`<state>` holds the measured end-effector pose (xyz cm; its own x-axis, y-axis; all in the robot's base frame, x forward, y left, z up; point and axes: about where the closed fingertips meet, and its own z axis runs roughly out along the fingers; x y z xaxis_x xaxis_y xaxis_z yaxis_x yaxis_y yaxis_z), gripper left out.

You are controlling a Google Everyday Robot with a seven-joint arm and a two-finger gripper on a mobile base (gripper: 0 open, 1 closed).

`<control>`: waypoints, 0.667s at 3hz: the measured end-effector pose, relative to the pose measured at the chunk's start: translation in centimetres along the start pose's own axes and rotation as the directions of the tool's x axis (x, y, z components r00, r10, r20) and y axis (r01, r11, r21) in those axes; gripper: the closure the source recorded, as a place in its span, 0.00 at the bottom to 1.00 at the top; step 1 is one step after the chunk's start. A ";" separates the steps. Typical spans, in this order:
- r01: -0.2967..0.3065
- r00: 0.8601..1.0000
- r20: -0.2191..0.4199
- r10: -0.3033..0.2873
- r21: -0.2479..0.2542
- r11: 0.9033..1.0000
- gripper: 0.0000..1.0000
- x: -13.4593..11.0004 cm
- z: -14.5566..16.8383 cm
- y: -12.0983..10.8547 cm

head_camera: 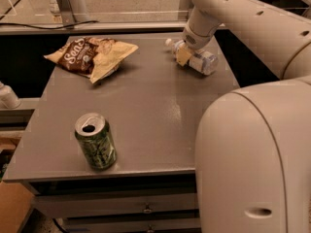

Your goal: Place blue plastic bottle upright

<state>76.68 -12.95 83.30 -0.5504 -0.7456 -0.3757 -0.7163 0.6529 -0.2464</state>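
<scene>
The blue plastic bottle [200, 61] lies on its side at the far right of the grey table [146, 115], with its white cap [169, 42] pointing left and away. My gripper [183, 55] comes down from the arm above and is shut on the bottle near its neck. One yellowish finger pad [183, 57] shows in front of the bottle. The far finger is hidden behind it.
A green soda can [95, 141] stands upright near the table's front left. A brown and yellowish chip bag [77, 55] lies at the back left. The robot's large white body [252, 164] blocks the front right. The right table edge is close to the bottle.
</scene>
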 end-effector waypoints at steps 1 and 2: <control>0.003 0.992 0.123 -0.001 -0.015 1.000 1.00 -1.1 -3.0 -0.3; -0.004 0.937 0.349 0.021 -0.051 0.999 1.00 -2.3 -8.6 -0.2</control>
<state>74.35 -12.52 91.88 -0.3812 -0.6384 -0.6686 -0.7352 0.6479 -0.1995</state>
